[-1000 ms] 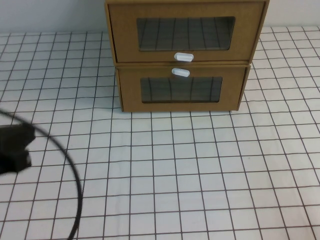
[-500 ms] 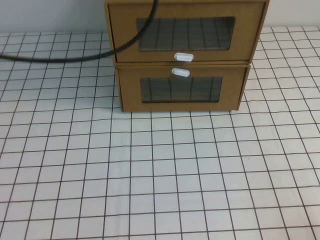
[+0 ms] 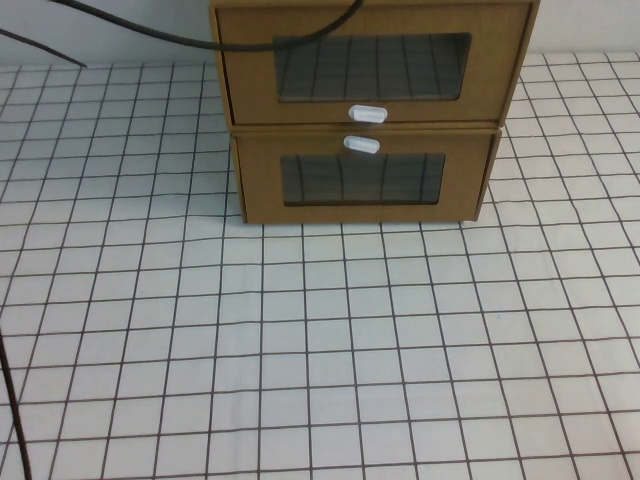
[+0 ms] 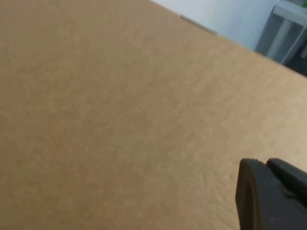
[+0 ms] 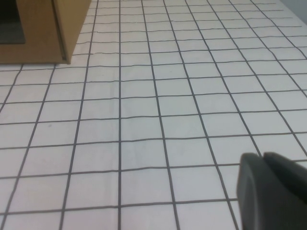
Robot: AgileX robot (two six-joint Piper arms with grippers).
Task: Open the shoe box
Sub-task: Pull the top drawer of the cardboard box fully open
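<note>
At the far left corner of the white cloth table with a black grid (image 3: 350, 330), a thin black cable (image 3: 205, 44) sweeps up and across the boxes. It probably trails from the left arm, which is raised out of the high view. The left gripper (image 4: 266, 167) hangs close over a broad plain cardboard face, probably the top of the stack. Its dark tips lie pressed together with nothing between them, so it looks poised to steady the stack rather than to grasp. At the middle of the table's far edge the upper brown cardboard shoe box with a dark window (image 3: 250, 70) sits squarely on the lower brown cardboard shoe box (image 3: 262, 180). Both fronts are flush and closed. The upper white oval pull (image 3: 367, 114) sits at the bottom edge of its front and the lower white oval pull (image 3: 361, 145) at the top edge of its own, so the two nearly meet. Which box is meant cannot be told. The right gripper (image 5: 264, 160), out of the high view, hovers low over bare cloth near the stack's right front corner, pressed together and empty. It is probably parked there.
</note>
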